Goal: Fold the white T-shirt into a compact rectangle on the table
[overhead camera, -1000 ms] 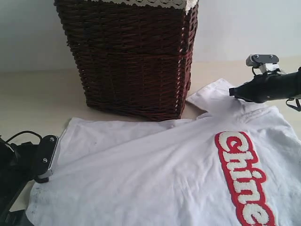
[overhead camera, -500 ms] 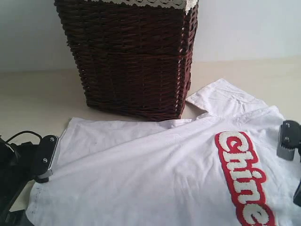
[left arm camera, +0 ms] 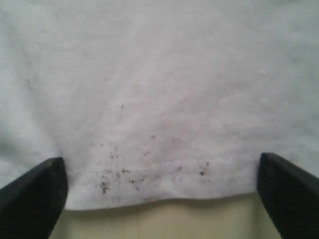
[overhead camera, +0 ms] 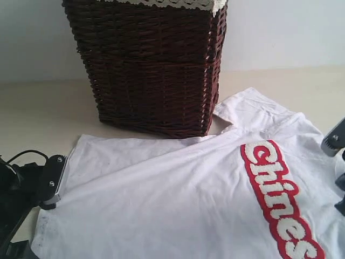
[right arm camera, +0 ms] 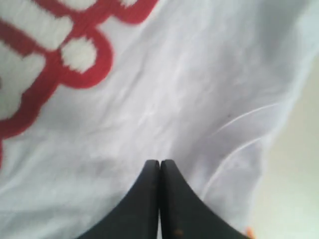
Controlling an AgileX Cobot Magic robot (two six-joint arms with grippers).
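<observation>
1. The white T-shirt [overhead camera: 178,199] lies spread flat, print up, on the table [overhead camera: 43,108], not yet folded. Its red-edged lettering [overhead camera: 277,199] runs toward 5 o'clock in the exterior view.
2. My first worry is that a one-sided pull would drag the whole shirt instead of folding it. The cloth looks free to slide on the smooth top.
3. My second worry is the sleeve at 1 o'clock, which lies just beside the wicker basket [overhead camera: 151,65]. A sweep toward 12 o'clock could snag cloth on it.
4. The left gripper [left arm camera: 159,196] sits at the shirt's 9 o'clock edge with its jaws spread wide. The speckled hem [left arm camera: 164,167] lies between them, nothing pinched. If I close too shallow, I judge the hem could slip out.
5. The right gripper [right arm camera: 159,194] is at the 3 o'clock edge, jaws pressed together over the cloth near the lettering. I cannot tell whether any fabric is caught between them.
</observation>
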